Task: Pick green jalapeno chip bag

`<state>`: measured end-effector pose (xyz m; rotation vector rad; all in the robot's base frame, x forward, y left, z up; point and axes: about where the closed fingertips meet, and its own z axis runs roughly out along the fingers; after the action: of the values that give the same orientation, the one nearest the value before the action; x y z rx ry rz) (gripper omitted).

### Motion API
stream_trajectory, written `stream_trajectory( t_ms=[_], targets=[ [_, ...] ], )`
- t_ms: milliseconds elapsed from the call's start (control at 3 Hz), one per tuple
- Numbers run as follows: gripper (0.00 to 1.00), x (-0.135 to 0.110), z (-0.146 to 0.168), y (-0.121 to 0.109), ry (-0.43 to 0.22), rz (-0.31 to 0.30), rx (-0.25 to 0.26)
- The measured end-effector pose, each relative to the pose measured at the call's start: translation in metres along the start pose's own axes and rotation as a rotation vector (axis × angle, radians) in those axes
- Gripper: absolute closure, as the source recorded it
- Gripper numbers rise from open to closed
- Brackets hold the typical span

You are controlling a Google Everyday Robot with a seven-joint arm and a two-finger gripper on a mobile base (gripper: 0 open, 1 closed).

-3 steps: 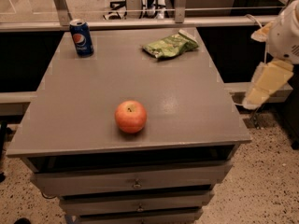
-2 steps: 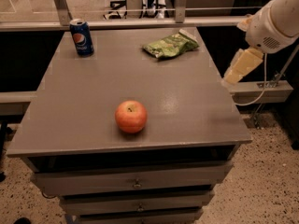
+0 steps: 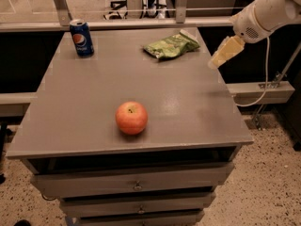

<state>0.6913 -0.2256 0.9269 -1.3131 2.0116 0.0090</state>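
Grey drawer-fronted counter (image 3: 188, 107) carrying three things.
A round red-orange apple (image 3: 131, 118) sits near the front middle, an upright blue soda can (image 3: 82, 37) stands at the far left corner, and a crumpled light-green foil chip bag (image 3: 170, 46) lies at the far right. The pale yellow claw (image 3: 226, 52) hangs by the right edge, near the bag.

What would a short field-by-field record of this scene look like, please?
surface: grey table with drawers below
target: green jalapeno chip bag, lying crumpled at the far right of the tabletop
other items: apple near the front centre; blue soda can upright at the far left
gripper: gripper at the table's right edge, to the right of the bag and apart from it
holding: nothing
task status: bag not yet picked
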Motion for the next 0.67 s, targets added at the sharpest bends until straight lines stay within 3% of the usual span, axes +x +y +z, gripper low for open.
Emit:
stream_trajectory(
  t_ms=[333,667],
  targets=[
    [0.00,-0.002,-0.002,0.000,-0.001,-0.003,0.003],
    [0.00,0.000,0.011,-0.002,-0.045,0.035,0.020]
  ],
)
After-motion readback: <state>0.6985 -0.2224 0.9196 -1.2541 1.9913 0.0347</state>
